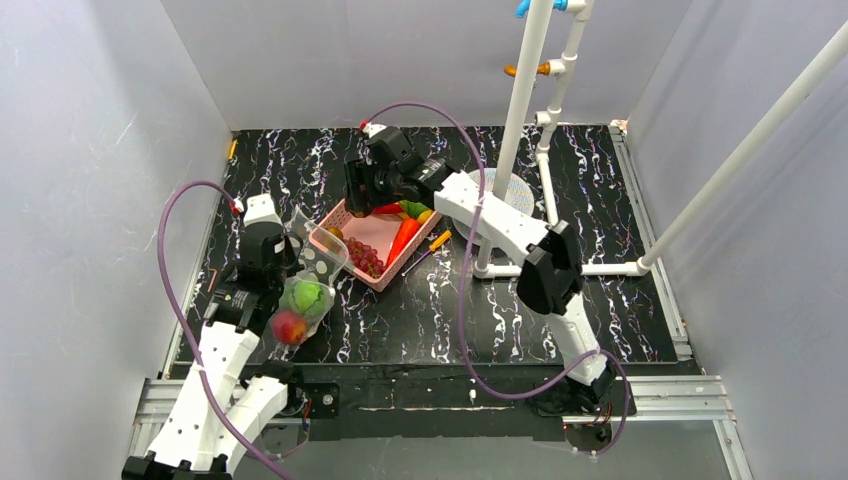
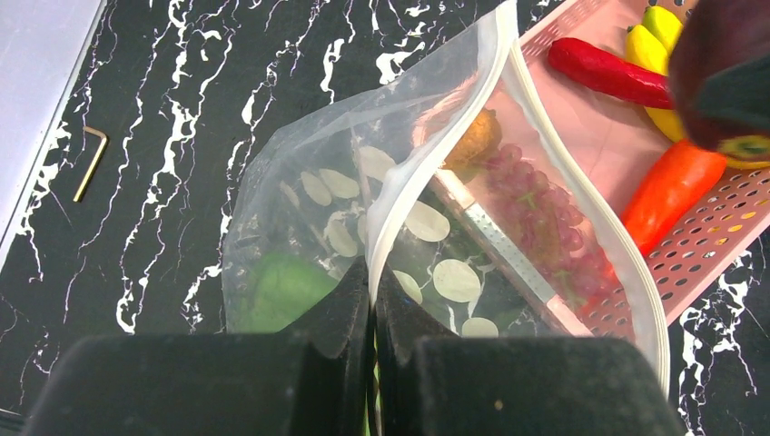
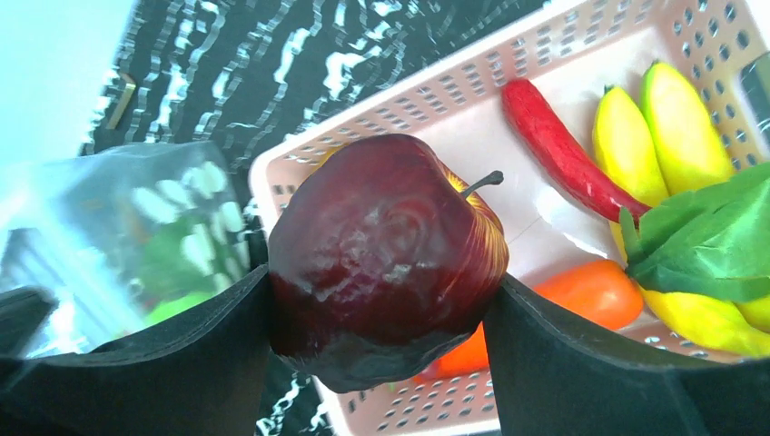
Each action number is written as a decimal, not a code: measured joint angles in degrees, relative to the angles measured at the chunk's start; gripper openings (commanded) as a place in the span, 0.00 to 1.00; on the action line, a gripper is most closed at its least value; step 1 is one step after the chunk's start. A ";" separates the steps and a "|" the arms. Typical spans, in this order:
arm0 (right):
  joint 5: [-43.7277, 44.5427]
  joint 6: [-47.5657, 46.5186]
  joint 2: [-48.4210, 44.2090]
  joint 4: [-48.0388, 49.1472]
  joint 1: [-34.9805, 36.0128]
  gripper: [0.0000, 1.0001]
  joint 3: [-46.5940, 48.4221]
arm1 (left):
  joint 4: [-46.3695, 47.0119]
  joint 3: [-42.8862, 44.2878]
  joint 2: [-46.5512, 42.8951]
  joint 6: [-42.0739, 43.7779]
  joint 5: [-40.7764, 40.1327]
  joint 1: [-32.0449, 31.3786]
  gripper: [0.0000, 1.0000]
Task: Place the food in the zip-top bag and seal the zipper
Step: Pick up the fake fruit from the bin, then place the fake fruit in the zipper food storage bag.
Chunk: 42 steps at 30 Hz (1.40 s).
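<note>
Found the left gripper (image 2: 372, 277) closed tight on one lip of the clear dotted bag (image 2: 300, 209), with nothing but plastic between the fingers. Noted the bag standing at the left of the black marbled table (image 1: 600, 250), with its mouth held wide open towards the pink basket (image 1: 365, 232) and touching or overlapping the basket's near-left corner. Recorded the zipper (image 2: 493, 41) as unsealed, both strips parted into a broad loop. Counted two items inside the bag: a green leafy piece (image 1: 308, 296) and, below it at the bottom end, a red apple (image 1: 290, 327). Found the right gripper (image 3: 381, 309) clamped on a dark red apple (image 3: 381, 254), one finger on each flank and the stem pointing up and to the right. Placed that apple over the basket end nearest the bag and outside the bag. Logged in the basket a red chili (image 3: 554, 145), yellow pieces (image 3: 681, 127), a carrot (image 3: 590, 291), a green leaf (image 3: 717, 236), purple grapes (image 1: 365, 258) and a brown-orange fruit (image 2: 477, 136). Saw the last two partly through the bag in the left wrist view. Observed an orange-handled screwdriver (image 1: 437, 240) on the table just beside the basket's right side. Observed a small hex key (image 2: 89, 162) well apart from the bag, near the table's left edge.
</note>
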 measured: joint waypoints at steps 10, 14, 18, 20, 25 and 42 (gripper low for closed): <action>2.73 -2.77 -10.80 -0.86 6.20 0.12 -1.85 | 0.05 -0.66 -2.07 0.02 2.82 0.00 0.00; 2.51 -2.71 -12.41 -0.71 8.94 0.15 -2.97 | 0.16 -0.68 -2.52 0.03 4.30 0.00 0.00; 0.29 -1.90 -12.05 -0.61 11.12 0.19 -2.92 | 0.20 -0.89 -3.58 0.10 5.18 0.00 0.00; -0.76 -1.37 -11.28 -0.71 12.18 0.24 -2.20 | 0.22 -1.30 -4.34 0.18 5.43 0.00 0.00; -2.14 -0.86 -9.32 -0.75 13.94 0.45 -1.68 | 0.18 -1.53 -5.87 0.42 5.85 0.00 0.00; -1.63 -1.17 -7.93 -1.25 14.04 0.98 -1.91 | 0.21 -1.60 -7.48 0.63 5.94 0.00 0.00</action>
